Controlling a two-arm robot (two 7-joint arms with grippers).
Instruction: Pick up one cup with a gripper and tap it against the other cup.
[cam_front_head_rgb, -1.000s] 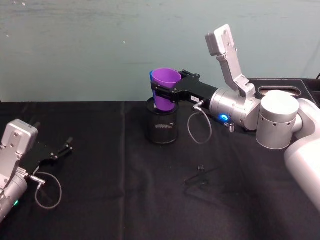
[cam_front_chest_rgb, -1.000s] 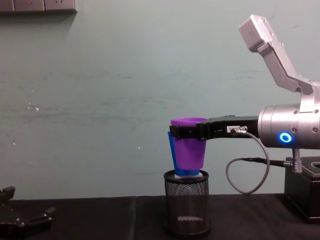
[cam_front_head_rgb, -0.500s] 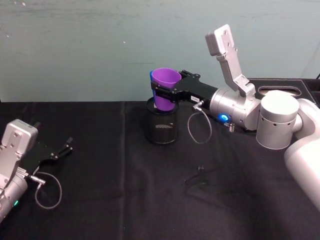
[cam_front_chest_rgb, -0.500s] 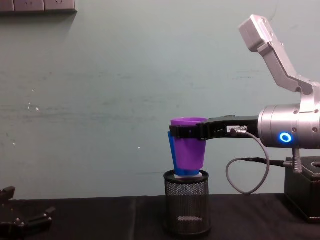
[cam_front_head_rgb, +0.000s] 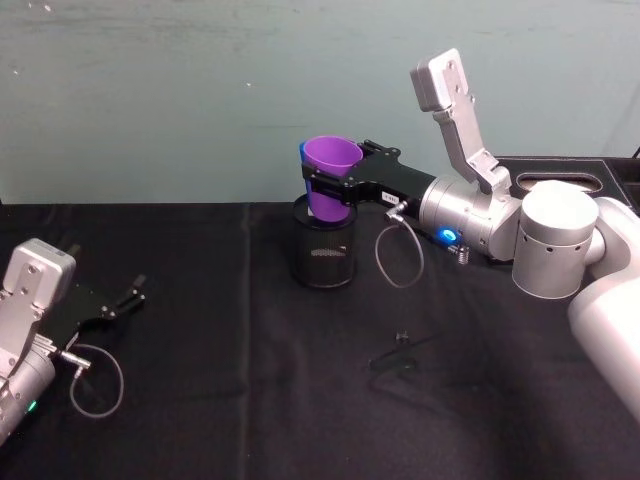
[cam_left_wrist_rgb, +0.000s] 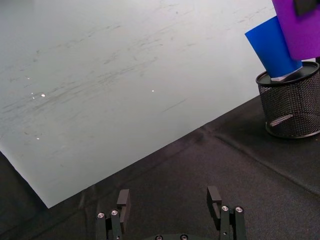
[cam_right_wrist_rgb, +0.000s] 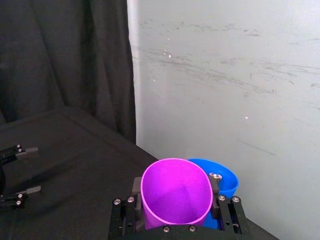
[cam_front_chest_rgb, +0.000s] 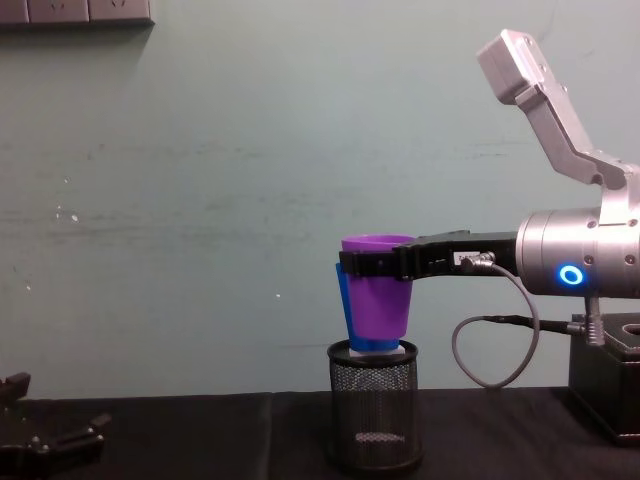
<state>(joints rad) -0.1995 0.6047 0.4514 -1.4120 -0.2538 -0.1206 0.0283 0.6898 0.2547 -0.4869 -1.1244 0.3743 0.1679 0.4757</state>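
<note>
Holding purple cup (cam_front_head_rgb: 332, 158) clamped in right end effector (cam_front_head_rgb: 326, 190), I'm seeing nothing shifting over last second. Cup is apparently touching blue cup (cam_left_wrist_rgb: 272, 47), which is standing on mesh pen holder (cam_front_head_rgb: 323, 255). Judging tap contact made. Left end effector (cam_left_wrist_rgb: 167, 197) is idling agape above desk (cam_front_head_rgb: 250, 400).

1. Soft, even light falls from above, and the pale wall (cam_front_head_rgb: 150, 100) is the brightest area.
2. The black cloth (cam_front_head_rgb: 250, 400) soaks up light; shadows on it barely show.
3. The purple cup (cam_front_head_rgb: 332, 160) is vividly lit.
4. The silver arm (cam_front_chest_rgb: 600, 240) carries gentle highlights, and its blue ring (cam_front_chest_rgb: 570, 275) glows.
</note>
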